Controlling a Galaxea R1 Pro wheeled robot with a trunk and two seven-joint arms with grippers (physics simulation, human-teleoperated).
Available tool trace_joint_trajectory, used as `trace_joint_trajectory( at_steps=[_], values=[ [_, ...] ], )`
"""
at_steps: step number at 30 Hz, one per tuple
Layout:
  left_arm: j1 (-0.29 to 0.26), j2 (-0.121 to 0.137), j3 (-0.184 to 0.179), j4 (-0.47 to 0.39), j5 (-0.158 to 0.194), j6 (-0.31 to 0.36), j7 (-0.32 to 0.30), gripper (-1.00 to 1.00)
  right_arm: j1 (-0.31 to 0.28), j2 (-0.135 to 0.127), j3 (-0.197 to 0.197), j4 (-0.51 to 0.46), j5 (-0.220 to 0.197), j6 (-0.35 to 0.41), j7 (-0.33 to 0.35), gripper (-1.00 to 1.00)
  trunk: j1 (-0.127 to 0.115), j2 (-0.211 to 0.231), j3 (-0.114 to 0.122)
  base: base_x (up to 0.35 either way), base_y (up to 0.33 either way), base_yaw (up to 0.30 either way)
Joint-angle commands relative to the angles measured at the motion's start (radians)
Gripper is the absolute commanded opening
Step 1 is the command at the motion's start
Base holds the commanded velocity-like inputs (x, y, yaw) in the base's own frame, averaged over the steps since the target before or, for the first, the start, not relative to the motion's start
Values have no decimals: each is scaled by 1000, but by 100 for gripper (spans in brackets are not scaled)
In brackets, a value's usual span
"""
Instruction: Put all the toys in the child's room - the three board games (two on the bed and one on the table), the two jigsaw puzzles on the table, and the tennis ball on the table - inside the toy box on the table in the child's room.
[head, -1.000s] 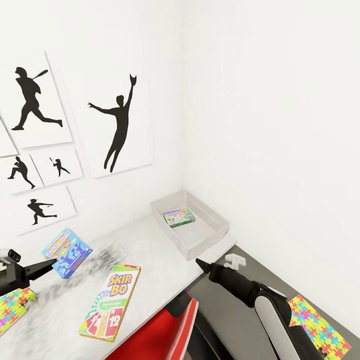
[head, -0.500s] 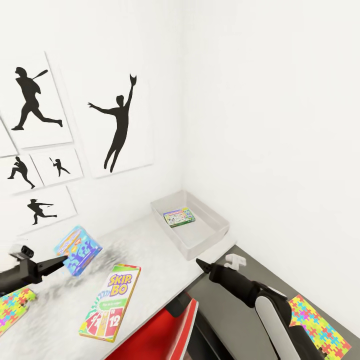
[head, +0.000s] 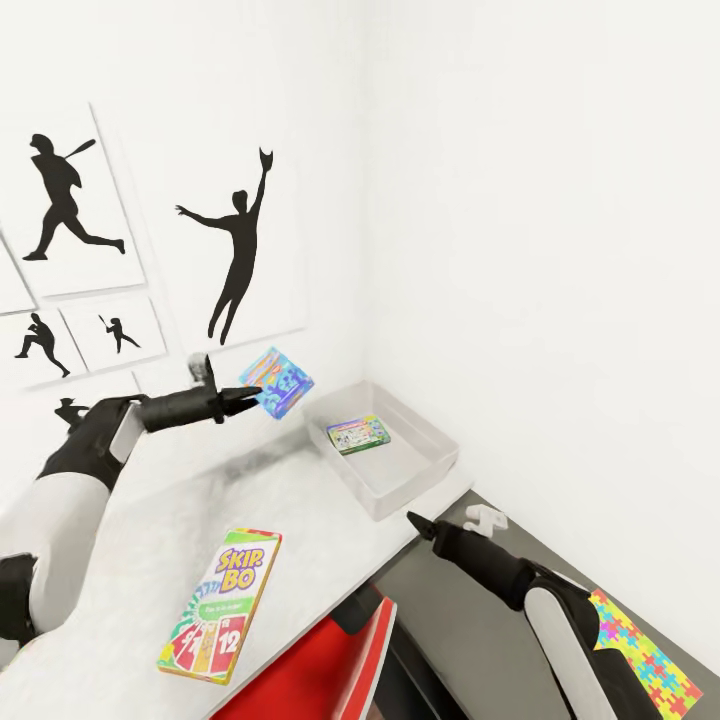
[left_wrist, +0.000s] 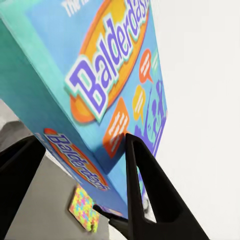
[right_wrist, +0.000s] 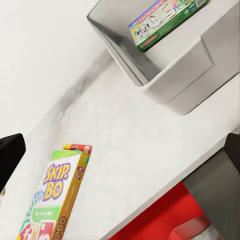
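Up above the tabletop (head: 300, 500), the left hand (head: 243, 395) is clamped on the blue Balderdash box (head: 277, 380), held just beside the grey toy box (head: 420, 470), where a green-edged game (head: 357, 434) lies. Right hand's (head: 420, 525) fingers spread apart. Skip-Bo box (head: 222, 603) lies flat nearby.

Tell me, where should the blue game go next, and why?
Probably a little further toward the toy box, then let go. The left hand holds the Balderdash box in the air, just short of the rim, and the bin has room beside the green-edged game.
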Motion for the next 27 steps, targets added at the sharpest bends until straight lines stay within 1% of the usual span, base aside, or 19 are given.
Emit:
trace_joint_trajectory(
  at_steps=[1, 3, 7, 8, 10, 12, 14, 16, 17, 18, 19, 20, 22, 24, 25, 27],
  values=[
    [-31, -28, 1, 23, 2, 7, 45, -100, -1, 0, -1, -1, 2, 4, 3, 100, 1, -2, -2, 0, 0, 0],
    [-82, -82, 0, 63, 3, 7, 147, -100, -1, 0, -2, -1, 2, 4, 3, 100, 1, -2, -2, 0, 0, 0],
    [-167, -178, 1, 152, 7, 4, 342, -100, -1, 0, -2, -1, 2, 4, 3, 100, 1, -2, -2, 0, 0, 0],
    [-176, -191, 2, 161, 7, 3, 364, -100, -1, 0, -2, -1, 2, 4, 3, 100, 1, -2, -2, 0, 0, 0],
    [-200, -243, 4, 185, 10, -1, 451, -100, -1, -1, -3, -2, 2, 4, 3, 100, 1, -2, -2, 0, 0, 0],
    [-210, -294, 7, 195, 11, -6, 529, -100, -2, -2, -4, -2, 2, 6, 3, 100, 1, -2, -2, 0, 0, 0],
    [-215, -338, 14, 203, 11, -16, 612, -100, -4, -3, -4, -2, 2, 11, 3, 100, 1, -2, -2, 0, 0, 0],
    [-216, -354, 31, 222, 12, -49, 657, -100, -6, -4, -4, -2, 2, 28, 3, 100, 1, -2, -2, 0, 0, 0],
    [-217, -370, 46, 263, 13, -95, 675, -100, -7, -5, -9, -2, 2, 59, 3, 100, 1, -2, -2, 0, 0, 0],
    [-217, -375, 51, 281, 12, -113, 679, -100, -8, -5, -13, -2, 2, 74, 3, 100, 1, -2, -2, 0, 0, 0],
    [-217, -388, 62, 330, 12, -166, 691, -100, -9, -9, -34, -2, 2, 127, 3, 100, 1, -2, -2, 0, 0, 0],
    [-217, -392, 65, 342, 12, -181, 695, -100, -9, -11, -43, -2, 2, 146, 4, 100, 1, -2, -2, 0, 0, 0],
    [-217, -399, 72, 373, 13, -220, 717, -100, -10, -22, -80, -2, 1, 223, 12, 100, 1, -2, -2, 0, 0, 0],
    [-217, -402, 75, 387, 13, -250, 735, -100, -10, -37, -118, -2, 0, 277, 51, 100, 1, -2, -2, 0, 0, 0],
    [-217, -403, 76, 392, 13, -270, 741, -100, -10, -47, -138, -2, 0, 294, 87, 100, 1, -2, -2, 0, 0, 0],
    [-217, -405, 76, 407, 13, -308, 748, -100, -10, -68, -172, -2, -1, 318, 186, 100, 1, -2, -2, 0, 0, 0]
  ],
)
